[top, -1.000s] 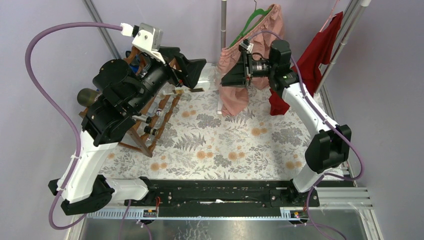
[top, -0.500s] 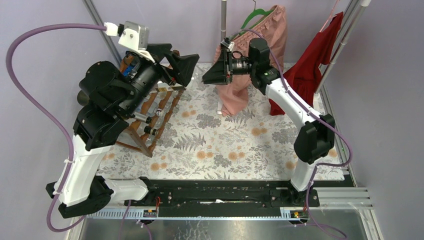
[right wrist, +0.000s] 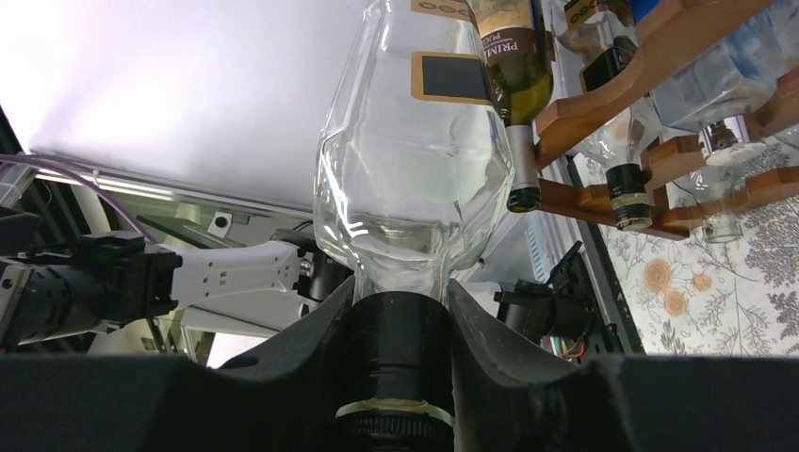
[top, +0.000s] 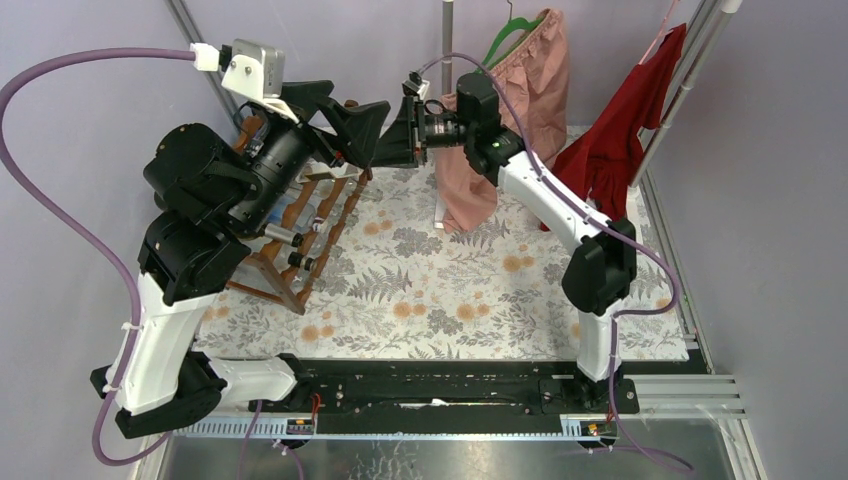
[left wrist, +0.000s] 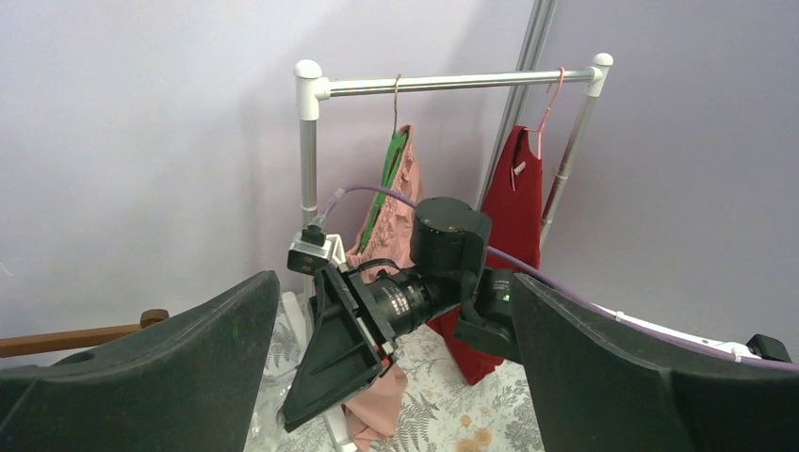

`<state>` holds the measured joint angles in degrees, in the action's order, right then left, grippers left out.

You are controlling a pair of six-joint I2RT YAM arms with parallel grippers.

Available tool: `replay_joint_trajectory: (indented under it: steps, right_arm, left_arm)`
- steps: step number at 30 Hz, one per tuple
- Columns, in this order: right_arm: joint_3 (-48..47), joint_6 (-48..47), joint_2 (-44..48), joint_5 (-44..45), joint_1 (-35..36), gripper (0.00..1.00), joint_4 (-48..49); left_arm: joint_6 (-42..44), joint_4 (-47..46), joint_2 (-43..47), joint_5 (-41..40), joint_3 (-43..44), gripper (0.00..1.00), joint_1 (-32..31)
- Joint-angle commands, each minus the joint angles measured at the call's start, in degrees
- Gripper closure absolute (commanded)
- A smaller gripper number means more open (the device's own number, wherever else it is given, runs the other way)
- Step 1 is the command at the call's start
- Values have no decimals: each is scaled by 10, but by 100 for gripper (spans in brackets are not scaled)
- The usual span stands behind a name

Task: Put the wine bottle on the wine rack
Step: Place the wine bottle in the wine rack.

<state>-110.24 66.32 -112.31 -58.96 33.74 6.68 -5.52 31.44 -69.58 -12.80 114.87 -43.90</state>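
Right wrist view: clear faceted glass wine bottle [right wrist: 415, 160], black-capped neck clamped in right claw [right wrist: 396, 325], body just beside the reddish-brown scalloped wooden wine rack [right wrist: 603, 99], not yet seated. Probably heavy, rigid, slick, breakable; a neck hold may let it pivot. Empty left claw [left wrist: 394, 311] stands wide.

A robot laboratory cell was indicated: a floral cloth [top: 450, 290] was enclosed by plain lilac walls [top: 90, 30] and aluminium framing [top: 690, 393], and a clothes rail [left wrist: 452, 83] and wine rack [top: 335, 215] were set beside two cabled arms [top: 165, 330].
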Motion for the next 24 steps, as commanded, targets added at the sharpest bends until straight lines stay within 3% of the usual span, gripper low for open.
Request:
replay_joint_trajectory:
  steps: [1,24]
  right_arm:
    - [-76,6,-1,21,19,100,87]
    - [-254,6,-162,145,54,100,131]
  left_arm:
    - [14,-33,11,-22,10,1,-2]
    - [43,1,10,-70,2,1,-3]
